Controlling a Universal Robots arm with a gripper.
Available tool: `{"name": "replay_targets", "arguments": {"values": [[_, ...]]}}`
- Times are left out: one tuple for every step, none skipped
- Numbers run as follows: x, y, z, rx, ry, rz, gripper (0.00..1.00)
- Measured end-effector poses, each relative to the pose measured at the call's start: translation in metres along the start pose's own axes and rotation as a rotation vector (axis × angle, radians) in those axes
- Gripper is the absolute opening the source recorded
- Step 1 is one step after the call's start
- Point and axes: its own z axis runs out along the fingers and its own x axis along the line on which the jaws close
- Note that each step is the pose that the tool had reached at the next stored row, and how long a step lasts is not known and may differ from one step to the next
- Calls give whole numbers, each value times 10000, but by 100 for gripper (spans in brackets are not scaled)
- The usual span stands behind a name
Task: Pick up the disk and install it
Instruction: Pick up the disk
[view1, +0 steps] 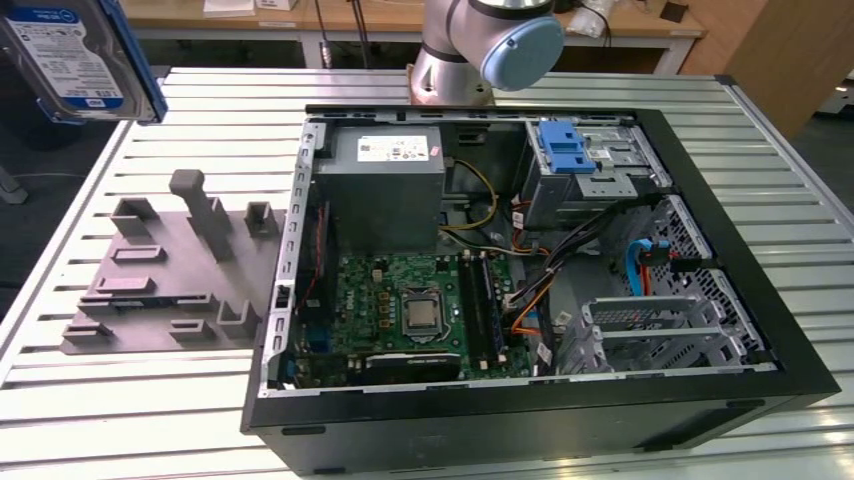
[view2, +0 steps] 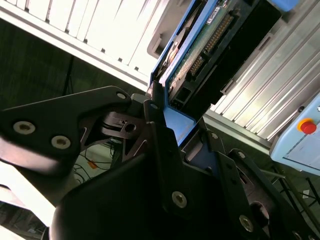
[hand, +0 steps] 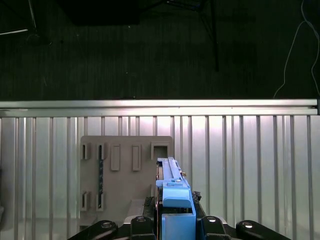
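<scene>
Second wrist view comes closest: the black claw (view2: 179, 125) is pinching the disk (view2: 200, 55) by its blue frame, with one finger on each side. The disk's side with the green circuits shows here.

In the first wrist view the claw (hand: 174, 212) grips the disk (hand: 172, 187) the same way, and the disk stands on its thin edge. Below it lies a grey holder plate (hand: 127, 165) with little slots. The plate rests on the silver table (hand: 250, 165), which is made of long strips. Past the table edge the floor is dark.

In the exterior view the disk (view1: 74, 50) hangs high up at the exterior view's left, with its label facing the camera. It is well apart from the open computer case (view1: 534, 425). The grey holder plate (view1: 160, 290) lies on the table (view1: 134, 400) just beside the case. Inside the case sit a motherboard (view1: 400, 300), a big grey box (view1: 380, 190) and a blue latch (view1: 567, 150). The robot arm's base (view1: 481, 45) stands behind the case.
</scene>
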Motion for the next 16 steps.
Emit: {"name": "replay_targets", "arguments": {"values": [[0, -3, -1, -1, 0, 0, 36], [0, -4, -1, -2, 0, 0, 36], [0, -6, 0, -1, 0, 0, 36], [0, -9, 0, 0, 0, 0, 36], [0, -12, 0, 0, 0, 0, 36], [0, -16, -1, -1, 1, 0, 36], [0, -19, -1, -1, 0, -1, 36], [0, -22, -1, -1, 0, 0, 36], [0, -24, 0, 0, 0, 0, 36], [0, -27, -2, 0, 0, 0, 36], [0, -27, -4, -1, 1, -1, 36], [-1, -27, -4, 0, 1, -1, 36], [-1, -27, -4, -1, 2, -1, 36], [-1, -27, -5, 0, 1, 0, 36], [-1, -27, -6, -1, 2, 0, 36], [-2, -27, -7, -1, 2, 0, 36]]}}
